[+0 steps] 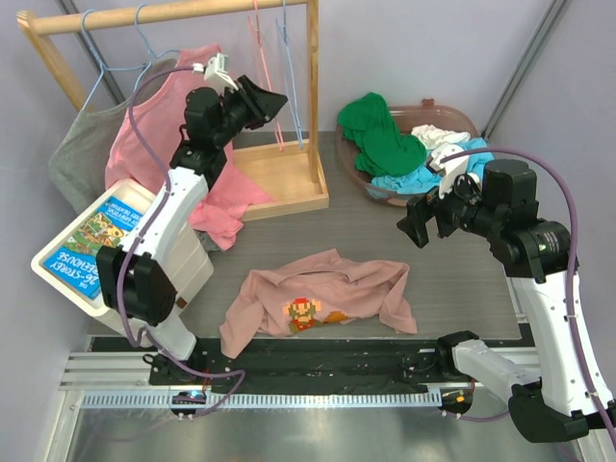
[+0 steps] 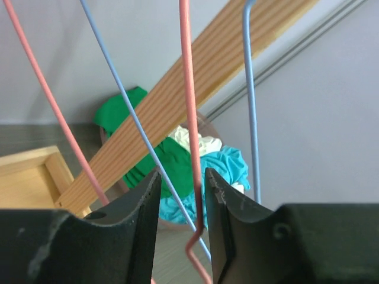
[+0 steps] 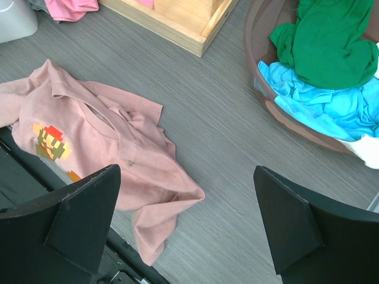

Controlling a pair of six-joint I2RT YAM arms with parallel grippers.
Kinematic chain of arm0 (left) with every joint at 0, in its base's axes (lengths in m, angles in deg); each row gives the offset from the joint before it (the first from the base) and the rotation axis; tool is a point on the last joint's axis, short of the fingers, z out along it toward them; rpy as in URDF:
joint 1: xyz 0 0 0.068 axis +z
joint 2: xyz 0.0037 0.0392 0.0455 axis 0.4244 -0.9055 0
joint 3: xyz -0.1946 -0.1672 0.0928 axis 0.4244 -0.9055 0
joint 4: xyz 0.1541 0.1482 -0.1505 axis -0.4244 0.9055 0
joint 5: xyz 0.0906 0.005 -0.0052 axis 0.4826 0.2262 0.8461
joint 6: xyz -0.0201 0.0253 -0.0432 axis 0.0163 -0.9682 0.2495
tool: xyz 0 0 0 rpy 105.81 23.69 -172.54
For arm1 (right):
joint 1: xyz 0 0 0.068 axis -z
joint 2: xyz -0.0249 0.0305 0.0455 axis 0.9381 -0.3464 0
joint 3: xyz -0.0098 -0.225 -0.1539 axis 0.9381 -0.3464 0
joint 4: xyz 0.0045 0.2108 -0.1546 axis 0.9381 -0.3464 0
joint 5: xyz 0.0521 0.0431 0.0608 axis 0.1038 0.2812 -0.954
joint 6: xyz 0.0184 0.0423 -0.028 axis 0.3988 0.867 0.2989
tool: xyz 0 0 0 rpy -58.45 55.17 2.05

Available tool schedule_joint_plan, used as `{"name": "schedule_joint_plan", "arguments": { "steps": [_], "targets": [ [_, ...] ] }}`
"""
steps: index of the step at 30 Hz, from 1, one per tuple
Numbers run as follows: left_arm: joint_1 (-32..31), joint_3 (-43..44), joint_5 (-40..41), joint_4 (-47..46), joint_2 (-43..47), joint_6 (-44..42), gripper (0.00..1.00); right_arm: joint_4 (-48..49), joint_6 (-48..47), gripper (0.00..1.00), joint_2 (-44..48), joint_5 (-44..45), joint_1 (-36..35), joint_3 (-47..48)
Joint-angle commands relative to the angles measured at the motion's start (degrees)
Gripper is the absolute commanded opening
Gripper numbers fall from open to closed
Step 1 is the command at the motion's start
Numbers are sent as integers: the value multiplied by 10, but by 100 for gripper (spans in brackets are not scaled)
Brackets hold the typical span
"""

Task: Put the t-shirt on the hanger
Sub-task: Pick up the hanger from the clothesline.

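Left gripper (image 2: pixel 182 177) is up at the wooden rack (image 1: pixel 173 13), jaws parted around the thin salmon-pink wire hanger (image 2: pixel 189 118), not clamped on it. Dusty mauve-pink t-shirt with a pixel-figure print (image 1: pixel 318 298) lies crumpled on the grey table (image 1: pixel 462 289). Right gripper (image 3: pixel 186 171) hangs spread wide above the table near it, holding nothing.

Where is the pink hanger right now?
The hanger hangs on the wooden rack at back left, among blue hangers, its wire inside the open left claw.
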Motion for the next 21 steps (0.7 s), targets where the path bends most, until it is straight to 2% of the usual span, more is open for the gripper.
{"name": "schedule_joint_plan", "arguments": {
  "steps": [1, 3, 4, 6, 7, 8, 16, 20, 21],
  "targets": [
    [23, 25, -68, -141, -5, 75, 34, -1, -12, 100, 12, 10, 2, 18],
    [26, 45, -87, -155, -11, 73, 27, -2, -14, 100, 13, 11, 2, 13],
    [27, 50, -90, -159, -12, 72, 20, -2, -15, 100, 13, 11, 2, 12],
    [28, 58, -96, -164, -12, 65, 12, -2, -16, 100, 13, 10, 2, 12],
    [28, 61, -100, -163, -10, 62, 3, -2, -15, 100, 11, 10, 2, 13],
    [28, 60, -100, -163, -5, 60, 0, -2, -15, 100, 8, 7, 2, 16],
    [28, 18, -86, -128, 72, 43, 0, 4, -10, 100, -4, -10, 2, 33],
    [26, -47, -73, -74, 140, 52, 0, 26, 15, 100, -15, -24, 2, 45],
    [23, -85, -71, -49, 157, 53, 0, 44, 23, 100, -17, -27, 2, 48]
  ]
}}
